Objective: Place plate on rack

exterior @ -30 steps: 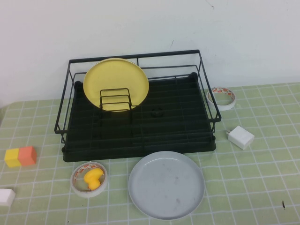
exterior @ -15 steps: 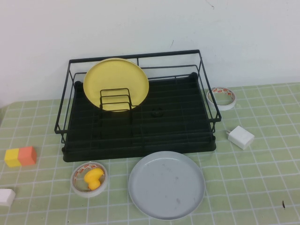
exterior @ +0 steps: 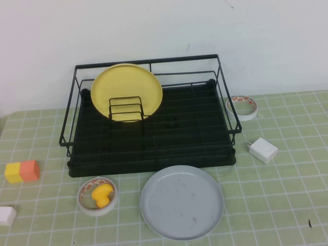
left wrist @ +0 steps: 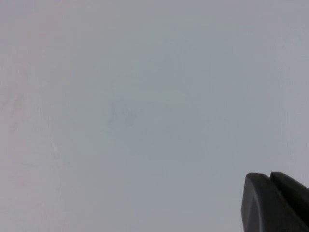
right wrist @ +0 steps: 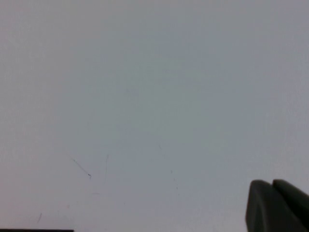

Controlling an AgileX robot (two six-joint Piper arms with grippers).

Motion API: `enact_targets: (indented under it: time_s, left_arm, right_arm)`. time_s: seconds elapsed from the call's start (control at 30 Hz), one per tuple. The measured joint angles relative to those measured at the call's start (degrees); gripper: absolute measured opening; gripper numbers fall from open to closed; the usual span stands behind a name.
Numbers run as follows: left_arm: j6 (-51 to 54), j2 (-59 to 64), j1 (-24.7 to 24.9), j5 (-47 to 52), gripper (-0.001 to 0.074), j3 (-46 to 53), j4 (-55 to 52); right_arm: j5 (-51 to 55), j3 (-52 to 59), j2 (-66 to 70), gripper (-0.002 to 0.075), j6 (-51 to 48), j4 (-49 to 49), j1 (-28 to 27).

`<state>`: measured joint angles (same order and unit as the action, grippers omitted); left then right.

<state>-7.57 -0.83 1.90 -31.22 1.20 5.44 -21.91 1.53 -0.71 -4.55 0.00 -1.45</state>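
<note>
The light-grey plate [exterior: 182, 202] lies flat on the green checked table in front of the rack, in the high view. The black wire rack [exterior: 151, 128] stands at the back middle, with a yellow plate [exterior: 126, 92] upright in its left dividers. Neither arm shows in the high view. My left gripper [left wrist: 269, 176] shows only in the left wrist view, fingertips together, empty, facing a blank pale wall. My right gripper [right wrist: 272, 183] shows only in the right wrist view, fingertips together, empty, also facing a blank wall. Both are away from the plate.
A tape roll with a yellow duck inside [exterior: 97, 196] lies left of the plate. An orange-yellow block [exterior: 22, 171] and a white block [exterior: 7, 216] sit at the far left. A white charger [exterior: 262, 149] and a tape roll [exterior: 242, 106] lie right of the rack.
</note>
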Motion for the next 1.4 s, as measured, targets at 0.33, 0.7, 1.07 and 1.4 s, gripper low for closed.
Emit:
enact_targets:
  time_s: [0.33,0.7,1.07,1.4]
  left_arm:
    - [5.4,0.5,0.0,25.9,-0.0001,-12.2,9.2]
    - [10.6,20.1,0.0,59.8,-0.0001,-29.2,6.5]
    - [9.3,26.7,0.0,75.2,-0.0001,-29.6,10.3]
    - [9.2,26.7,0.0,70.3,-0.0001,-24.7,14.3]
  right_arm:
    - [20.3,-9.7,0.1,-0.0002,0.1,1.4,0.0]
    - [53.7,-29.2,24.2,-0.0002,-5.9,7.9,0.0]
    - [62.1,-33.2,61.1,-0.0001,-38.8,41.1,0.2]
    - [48.0,-41.4,88.7,0.0000,-55.4,62.8,18.7]
